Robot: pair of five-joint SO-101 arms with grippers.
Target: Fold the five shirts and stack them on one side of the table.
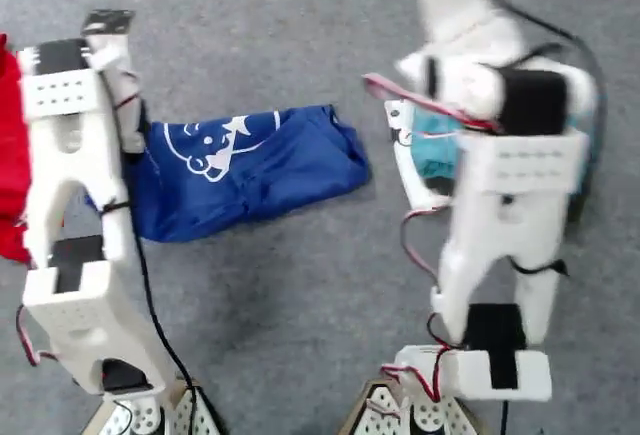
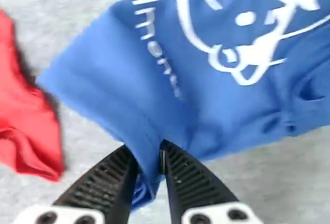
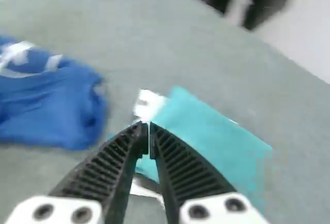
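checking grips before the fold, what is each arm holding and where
Left jaws pinch the blue cloth shirt with white print by a bunched fold at its edge. Right jaws shut, nothing visibly between them.

end effector (image 3: 148,127): I see my jaws closed almost tip to tip, over the teal shirt's near edge.
teal shirt (image 3: 211,136): lies folded on the stack.
blue shirt (image 3: 46,105): bunched, just beside it.
table (image 3: 103,28): grey.

White arms (image 1: 62,145) carry black motors (image 1: 535,100), seemingly red wiring (image 1: 408,240), ribbed black jaws.
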